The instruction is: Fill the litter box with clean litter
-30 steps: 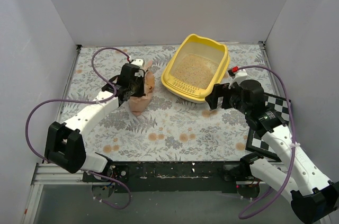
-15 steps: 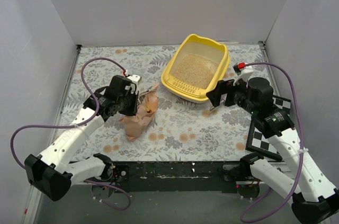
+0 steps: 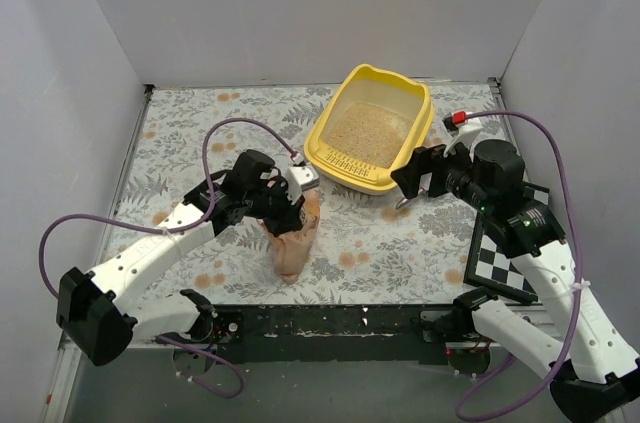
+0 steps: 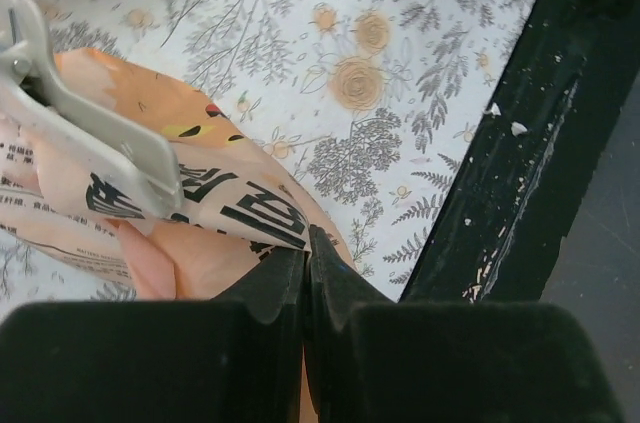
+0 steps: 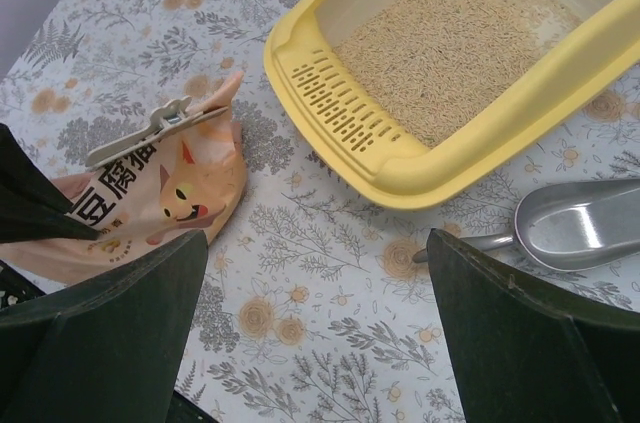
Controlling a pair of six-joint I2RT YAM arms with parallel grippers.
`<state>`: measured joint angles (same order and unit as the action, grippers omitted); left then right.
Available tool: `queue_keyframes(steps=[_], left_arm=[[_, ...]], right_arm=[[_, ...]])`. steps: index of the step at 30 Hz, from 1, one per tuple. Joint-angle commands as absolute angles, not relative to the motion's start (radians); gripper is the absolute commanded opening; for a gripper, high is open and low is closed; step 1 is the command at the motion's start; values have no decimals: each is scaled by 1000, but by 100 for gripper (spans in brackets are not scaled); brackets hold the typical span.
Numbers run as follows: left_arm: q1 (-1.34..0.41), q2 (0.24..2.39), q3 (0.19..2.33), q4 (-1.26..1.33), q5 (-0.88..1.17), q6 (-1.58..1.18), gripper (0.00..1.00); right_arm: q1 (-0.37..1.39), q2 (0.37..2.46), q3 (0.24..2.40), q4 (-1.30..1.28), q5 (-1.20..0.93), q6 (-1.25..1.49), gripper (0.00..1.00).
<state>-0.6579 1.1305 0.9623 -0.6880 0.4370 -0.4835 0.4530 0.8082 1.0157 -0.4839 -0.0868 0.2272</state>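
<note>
Left pincer (image 4: 305,245) tight on bag (image 4: 205,193); right pincer (image 5: 315,243) wide, scoop (image 5: 575,223) beside litter box (image 5: 338,111).

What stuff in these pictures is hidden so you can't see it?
- Inside the bag: all views; the wrapper is opaque, with a clip on top.
- The scoop: right wrist view; cut by the right edge, partly behind the right gripper.
- Floor of the litter box: covered by clean litter.

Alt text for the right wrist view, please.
A yellow litter box holding pale beige litter stands on a floral table. A clipped peach cat-print bag lies at picture left, a grey metal scoop at right; the open right claw frames the bottom.
</note>
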Motion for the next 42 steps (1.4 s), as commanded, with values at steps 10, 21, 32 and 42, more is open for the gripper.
queue_keyframes(steps=[10,21,32,42], left_arm=[[-755,1270,1347,-606,746,-236,0],[-776,1333,1171,-496,297,-149,0],[-692,1178,896,-167,37,27,0],[-680,1068,819,-140,120,88,5]], right_arm=[[453,819,1109,-519,-37,158,98],[453,822,1083,-512,-38,149,98],[454,871,1008,-422,-339,19,97],[543,948,959,-269,-486,-170,96]])
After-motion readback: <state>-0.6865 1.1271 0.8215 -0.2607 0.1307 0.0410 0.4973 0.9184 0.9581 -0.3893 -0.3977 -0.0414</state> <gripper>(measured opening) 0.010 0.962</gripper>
